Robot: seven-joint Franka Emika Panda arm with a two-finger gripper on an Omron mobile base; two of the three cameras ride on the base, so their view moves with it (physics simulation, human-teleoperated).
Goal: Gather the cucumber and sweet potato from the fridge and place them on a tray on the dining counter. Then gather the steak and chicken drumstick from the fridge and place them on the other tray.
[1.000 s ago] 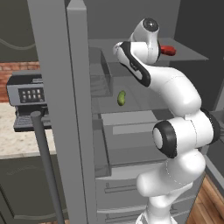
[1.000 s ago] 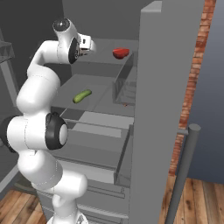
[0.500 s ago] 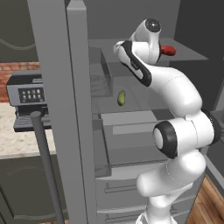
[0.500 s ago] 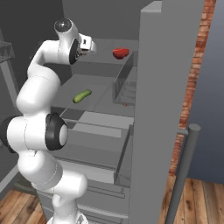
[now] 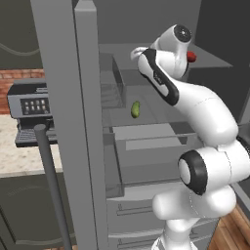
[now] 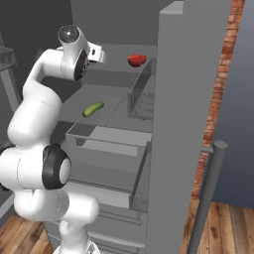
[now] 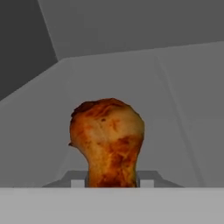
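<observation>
Inside an open grey fridge (image 6: 119, 30), a white robot arm (image 5: 195, 105) reaches up to the top shelf (image 6: 116, 69). In the hand view, a browned chicken drumstick (image 7: 108, 140) stands directly ahead of the camera, its narrow end down between the two finger tips, which show on either side of it. The jaws (image 7: 112, 183) are not yet on the drumstick, and their contact faces are hidden at the bottom edge. Behind it are plain grey fridge walls.

In the right base view, the drumstick (image 6: 137, 60) lies on the top shelf, near the white hand (image 6: 95, 53) and to its right. One shelf lower (image 6: 74, 101), a green cucumber (image 6: 93, 109) lies on its side, well apart from the hand. Below that shelf is a clear drawer (image 6: 106, 161), pulled partly out. The fridge door (image 6: 181, 124) stands open at the right, with a grey bar handle (image 6: 206, 198) along it.

In the left base view, the cucumber (image 5: 135, 109) shows as a small green shape on the middle shelf, and a bit of the drumstick (image 5: 191, 56) peeks out behind the arm's wrist. To the left, beyond the other door (image 5: 73, 122), a dark coffee machine (image 5: 30, 114) sits on a pale surface (image 5: 14, 151) before a brick wall (image 5: 19, 74).
</observation>
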